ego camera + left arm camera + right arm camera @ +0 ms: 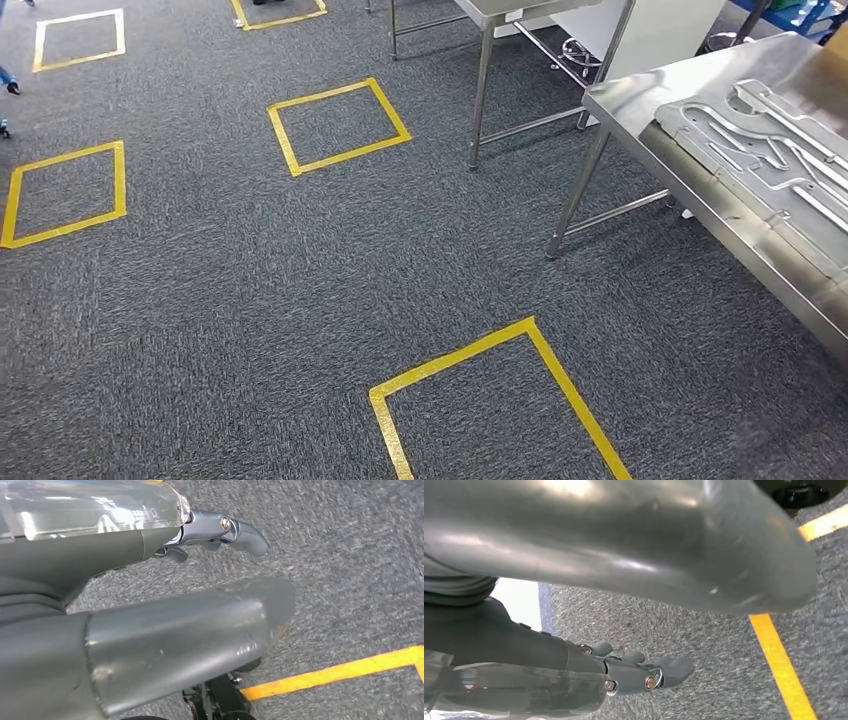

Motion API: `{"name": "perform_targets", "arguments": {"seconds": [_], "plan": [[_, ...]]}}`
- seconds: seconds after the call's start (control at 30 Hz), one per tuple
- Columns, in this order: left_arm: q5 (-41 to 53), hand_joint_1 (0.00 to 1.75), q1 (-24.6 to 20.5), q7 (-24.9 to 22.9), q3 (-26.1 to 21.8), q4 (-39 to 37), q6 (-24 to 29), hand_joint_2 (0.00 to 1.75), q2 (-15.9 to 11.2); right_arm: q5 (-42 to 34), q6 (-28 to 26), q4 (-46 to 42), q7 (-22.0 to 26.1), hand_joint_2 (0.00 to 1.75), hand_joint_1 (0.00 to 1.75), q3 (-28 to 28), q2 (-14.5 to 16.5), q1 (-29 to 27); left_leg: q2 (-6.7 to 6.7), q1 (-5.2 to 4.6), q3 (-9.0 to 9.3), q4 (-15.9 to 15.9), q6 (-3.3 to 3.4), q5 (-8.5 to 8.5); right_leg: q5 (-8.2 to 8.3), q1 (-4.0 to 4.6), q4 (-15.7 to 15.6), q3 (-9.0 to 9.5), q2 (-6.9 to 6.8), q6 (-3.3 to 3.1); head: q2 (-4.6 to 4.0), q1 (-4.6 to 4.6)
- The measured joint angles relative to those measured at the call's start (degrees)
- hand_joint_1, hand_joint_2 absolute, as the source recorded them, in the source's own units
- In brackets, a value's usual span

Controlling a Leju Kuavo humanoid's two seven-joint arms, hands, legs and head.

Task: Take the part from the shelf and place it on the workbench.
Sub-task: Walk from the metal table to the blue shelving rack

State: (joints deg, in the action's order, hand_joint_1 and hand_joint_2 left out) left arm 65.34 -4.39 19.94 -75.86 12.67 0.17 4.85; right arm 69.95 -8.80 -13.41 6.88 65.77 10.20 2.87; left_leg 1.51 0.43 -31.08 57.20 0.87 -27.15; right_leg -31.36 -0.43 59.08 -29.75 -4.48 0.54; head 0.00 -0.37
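1. Grey carpet [250, 300] with yellow tape squares [338, 126]; a steel workbench [640, 95] stands at right, a flat metal part [760, 140] lying on it.
2. A second steel table [500, 15] stands farther off.
3. Wrist views: left hand [200, 535] and right hand [624, 672] hang over carpet, fingers apart, holding nothing.

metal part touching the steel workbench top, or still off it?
Touching. In the head view the metal part lies flat on the workbench, no gap or shadow beneath its near edge.
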Motion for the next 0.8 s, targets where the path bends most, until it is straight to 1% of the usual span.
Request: {"name": "perform_targets", "arguments": {"seconds": [0.03,0.07,0.1,0.13,0.17,0.2,0.23,0.27,0.3,0.33,0.37,0.4,0.43,0.47,0.5,0.53,0.57,0.6,0.63,0.67,0.7,0.73,0.77,0.8], "plan": [[0.17,0.00,-0.08,0.03,0.06,0.00,0.03,0.00,0.08,-0.02,0.08,-0.01,0.02,0.00,0.00,0.00,-0.11,-0.07,-0.52,0.15,0.10,-0.25,0.38,0.25,-1.56,-0.12,2.36,-1.03,1.63,0.27,0.00,0.12],[0.25,0.00,-0.21,0.06,0.11,0.01,0.05,0.00,0.17,-0.05,0.14,-0.01,0.02,0.00,0.00,0.00,-0.24,-0.17,-1.05,0.11,-0.02,-0.31,0.59,0.38,-3.43,-0.23,5.77,-2.63,3.17,0.41,0.00,0.24],[0.28,0.00,-0.30,0.09,0.14,0.01,0.08,0.00,0.21,-0.09,0.18,-0.01,0.03,0.00,0.00,0.00,-0.28,-0.27,-1.67,0.09,-0.15,-0.29,0.75,0.46,-5.17,-0.29,9.65,-4.57,3.97,0.52,0.00,0.31],[0.30,0.00,-0.35,0.13,0.16,0.01,0.10,0.00,0.26,-0.15,0.19,-0.01,0.03,0.00,0.00,0.00,-0.31,-0.37,-2.32,0.07,-0.22,-0.26,0.80,0.48,-6.19,-0.33,12.84,-6.24,4.25,0.61,0.00,0.32],[0.36,0.00,-0.34,0.19,0.17,0.01,0.14,0.00,0.31,-0.23,0.20,-0.01,0.03,0.00,0.00,0.00,-0.37,-0.45,-3.08,0.06,-0.24,-0.21,0.80,0.48,-6.05,-0.39,14.36,-7.20,4.36,0.69,0.00,0.32],[0.50,0.00,-0.30,0.33,0.20,0.01,0.26,0.00,0.39,-0.37,0.25,-0.01,0.03,0.00,0.00,0.00,-0.45,-0.52,-3.85,0.07,-0.21,-0.15,0.77,0.46,-4.87,-0.47,13.89,-7.22,4.42,0.72,0.00,0.32],[0.73,0.00,-0.27,0.49,0.24,0.00,0.50,0.00,0.52,-0.53,0.34,-0.01,0.02,0.00,0.00,0.01,-0.59,-0.58,-4.66,0.11,-0.16,-0.04,0.68,0.41,-2.73,-0.60,11.18,-6.19,4.68,0.71,0.00,0.32],[1.00,0.00,-0.27,0.63,0.31,0.00,0.80,0.00,0.72,-0.70,0.49,-0.01,-0.01,0.00,0.00,0.04,-0.77,-0.68,-5.45,0.15,-0.16,0.12,0.53,0.32,-0.41,-0.79,7.40,-4.66,5.50,0.68,0.00,0.33],[1.26,0.00,-0.32,0.71,0.41,0.00,1.17,0.00,0.90,-0.87,0.72,-0.01,-0.06,0.00,0.00,0.10,-0.97,-0.79,-6.15,0.09,-0.29,0.46,0.26,0.16,1.14,-0.93,3.85,-3.21,6.74,0.61,0.00,0.35],[1.52,0.00,-0.38,0.72,0.57,0.00,1.45,0.00,1.04,-1.01,0.96,-0.01,-0.10,0.00,0.00,0.17,-1.14,-0.88,-6.82,0.07,-0.50,0.75,-0.09,0.04,2.07,-1.01,1.26,-2.18,7.76,0.47,0.00,0.31],[1.72,0.00,-0.39,0.68,0.76,0.01,1.61,0.00,1.12,-1.14,1.21,-0.02,-0.16,0.00,0.00,0.25,-1.30,-0.93,-7.36,0.05,-0.78,0.95,-0.50,-0.03,2.20,-0.97,0.11,-1.76,8.45,0.25,0.00,0.27],[1.87,0.00,-0.36,0.60,0.96,0.01,1.68,0.00,1.16,-1.23,1.45,-0.03,-0.20,0.00,0.00,0.32,-1.45,-0.92,-7.94,0.08,-1.01,1.01,-0.94,-0.01,2.01,-0.80,-0.13,-1.69,8.42,-0.05,0.00,0.24],[2.04,0.00,-0.24,0.48,1.13,0.01,1.67,0.00,1.21,-1.30,1.64,-0.04,-0.23,0.00,0.00,0.37,-1.57,-0.86,-8.49,0.19,-1.18,0.90,-1.34,0.09,2.08,-0.77,-0.19,-1.66,7.81,-0.45,0.00,0.19],[2.11,0.00,-0.10,0.34,1.25,0.00,1.65,0.00,1.32,-1.32,1.79,-0.05,-0.26,0.00,0.00,0.42,-1.69,-0.83,-8.22,0.27,-1.29,1.05,-1.64,0.01,2.20,-0.77,-0.40,-1.51,7.17,-0.88,0.00,0.18],[2.16,0.00,-0.01,0.20,1.34,-0.01,1.63,0.00,1.45,-1.32,1.88,-0.08,-0.26,0.00,0.00,0.48,-1.80,-0.86,-7.11,0.28,-1.67,1.87,-1.88,-0.54,2.31,-0.80,-0.65,-1.36,6.52,-1.35,0.00,0.03],[2.19,0.00,-0.03,0.10,1.40,-0.01,1.62,0.00,1.57,-1.32,1.94,-0.09,-0.26,0.00,0.00,0.55,-1.88,-0.94,-5.55,0.26,-2.56,3.81,-2.07,-1.77,2.39,-0.83,-0.89,-1.24,5.79,-1.78,0.00,-0.18],[2.18,0.00,-0.14,0.03,1.47,-0.02,1.62,0.00,1.66,-1.32,1.96,-0.11,-0.26,0.00,0.00,0.63,-1.99,-1.07,-3.77,0.27,-3.98,6.95,-2.21,-3.56,2.38,-0.71,-1.00,-1.15,5.00,-2.11,0.00,-0.36],[2.16,0.00,-0.28,0.00,1.52,-0.02,1.62,0.00,1.70,-1.32,1.97,-0.13,-0.26,0.00,0.00,0.71,-2.10,-1.21,-2.61,0.27,-5.86,10.86,-2.38,-5.55,2.30,-0.53,-1.01,-1.14,4.23,-2.37,0.00,-0.52],[2.16,0.00,-0.37,-0.02,1.57,-0.02,1.62,0.00,1.73,-1.32,1.98,-0.13,-0.26,0.00,0.00,0.79,-2.20,-1.29,-2.16,0.32,-7.63,14.57,-2.52,-7.11,2.22,-0.37,-0.98,-1.14,3.43,-2.48,0.00,-0.56],[2.15,0.00,-0.35,-0.06,1.60,-0.02,1.62,0.00,1.74,-1.27,1.98,-0.14,-0.26,0.00,0.00,0.87,-2.29,-1.31,-1.99,0.35,-8.73,16.96,-2.59,-7.77,2.13,-0.24,-0.95,-1.12,2.68,-2.55,0.00,-0.55],[2.14,0.00,-0.28,-0.09,1.61,-0.02,1.62,0.00,1.76,-1.17,1.98,-0.14,-0.26,0.00,0.00,0.95,-2.37,-1.30,-1.88,0.36,-8.81,17.28,-2.58,-7.32,2.04,-0.15,-0.93,-1.05,1.99,-2.56,0.00,-0.56],[2.12,0.00,-0.20,0.00,1.61,-0.02,1.64,0.00,1.76,-1.08,1.98,-0.14,-0.27,0.00,0.00,1.03,-2.42,-1.27,-1.72,0.34,-7.80,15.44,-2.49,-5.93,1.93,-0.09,-0.92,-0.93,1.34,-2.52,0.00,-0.56],[2.11,0.00,-0.15,0.23,1.62,-0.02,1.74,0.00,1.78,-0.99,1.96,-0.14,-0.27,0.00,0.00,1.13,-2.44,-1.25,-1.07,0.28,-5.77,11.69,-2.28,-3.94,1.78,-0.04,-0.92,-0.72,0.69,-2.42,0.00,-0.57],[2.09,0.00,-0.20,0.60,1.63,-0.02,1.92,0.00,1.78,-0.95,1.94,-0.14,-0.28,0.00,0.00,1.26,-2.46,-1.27,0.14,0.08,-3.62,7.50,-2.01,-2.36,1.58,0.11,-0.86,-0.51,0.03,-2.23,0.00,-0.57]]}}
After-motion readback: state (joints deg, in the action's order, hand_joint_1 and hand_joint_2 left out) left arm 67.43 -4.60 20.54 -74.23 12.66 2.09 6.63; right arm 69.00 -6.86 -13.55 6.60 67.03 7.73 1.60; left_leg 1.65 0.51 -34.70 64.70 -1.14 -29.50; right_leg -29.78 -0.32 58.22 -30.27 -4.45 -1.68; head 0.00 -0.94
